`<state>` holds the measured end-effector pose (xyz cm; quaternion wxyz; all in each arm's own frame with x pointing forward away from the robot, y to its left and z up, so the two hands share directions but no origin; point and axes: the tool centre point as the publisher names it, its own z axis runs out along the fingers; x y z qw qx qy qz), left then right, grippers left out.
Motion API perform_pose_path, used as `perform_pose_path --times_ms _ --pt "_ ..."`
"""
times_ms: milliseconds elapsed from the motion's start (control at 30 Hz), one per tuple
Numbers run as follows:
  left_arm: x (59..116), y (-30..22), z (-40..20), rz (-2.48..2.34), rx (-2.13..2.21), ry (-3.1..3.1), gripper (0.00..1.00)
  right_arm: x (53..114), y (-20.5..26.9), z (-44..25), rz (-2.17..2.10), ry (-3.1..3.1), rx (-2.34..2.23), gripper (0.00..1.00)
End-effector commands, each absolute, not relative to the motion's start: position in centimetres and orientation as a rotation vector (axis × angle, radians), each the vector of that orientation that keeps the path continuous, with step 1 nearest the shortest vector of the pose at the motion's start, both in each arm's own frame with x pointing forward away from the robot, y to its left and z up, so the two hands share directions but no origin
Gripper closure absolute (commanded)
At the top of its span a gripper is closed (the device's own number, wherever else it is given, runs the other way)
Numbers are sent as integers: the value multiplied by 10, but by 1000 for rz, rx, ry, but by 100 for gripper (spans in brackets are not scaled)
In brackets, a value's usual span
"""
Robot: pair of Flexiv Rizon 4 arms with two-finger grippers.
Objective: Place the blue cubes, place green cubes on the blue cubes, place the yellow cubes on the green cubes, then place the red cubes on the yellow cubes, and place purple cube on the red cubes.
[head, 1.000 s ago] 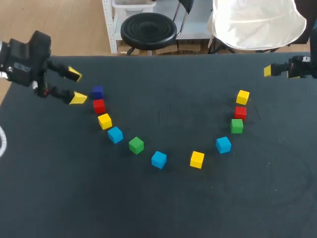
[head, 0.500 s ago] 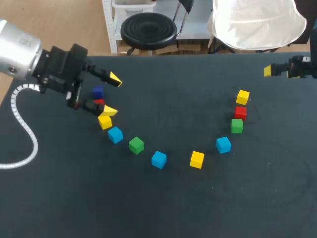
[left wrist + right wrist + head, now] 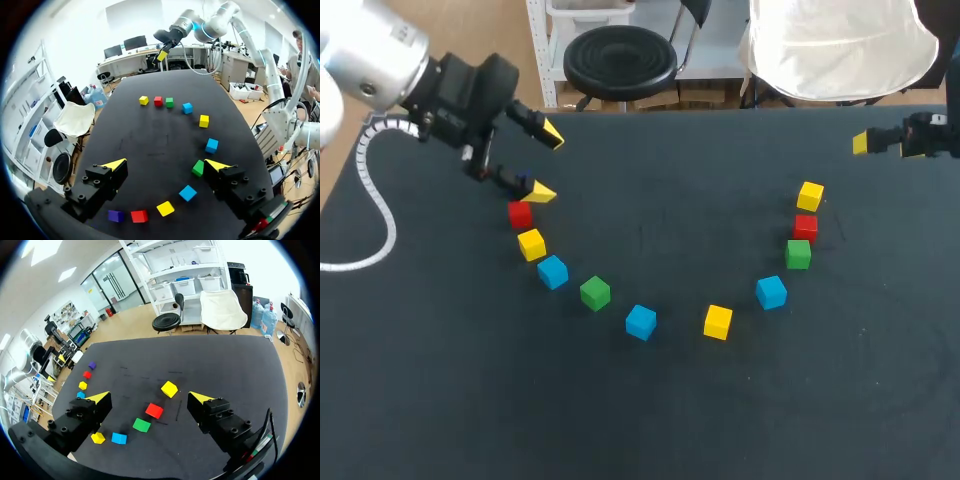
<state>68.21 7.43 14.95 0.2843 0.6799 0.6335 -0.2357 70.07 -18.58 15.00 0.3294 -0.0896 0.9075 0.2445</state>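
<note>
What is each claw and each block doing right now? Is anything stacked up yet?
left claw: open, holding nothing
right claw: open, holding nothing
purple cube: loose on the table, not held
blue cubes: on the table, unstacked
green cubes: on the table, unstacked
yellow cubes: on the table, unstacked
red cubes: on the table, unstacked

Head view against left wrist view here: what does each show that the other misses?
Only the head view: the silver left arm itself, behind its gripper. Only the left wrist view: the purple cube, plain beside the red cube; from above, the left gripper all but covers it. Both: that gripper's open jaws and the other ten cubes in a curved row, ending at the far yellow cube.
</note>
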Motion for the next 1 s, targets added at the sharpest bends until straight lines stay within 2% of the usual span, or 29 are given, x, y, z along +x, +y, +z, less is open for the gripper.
perform_pose_path --times_ms 33,300,500,1000 --pt "683 74 149 -632 1821 1695 0 700 -185 150 635 2375 -231 0" --pt "679 77 132 -521 1815 1745 0 700 -185 150 635 2375 -231 0" --pt "666 56 121 -508 1834 1772 0 700 -185 150 635 2375 -231 0" --pt "711 79 115 -450 1803 1887 0 700 -185 150 635 2375 -231 0"
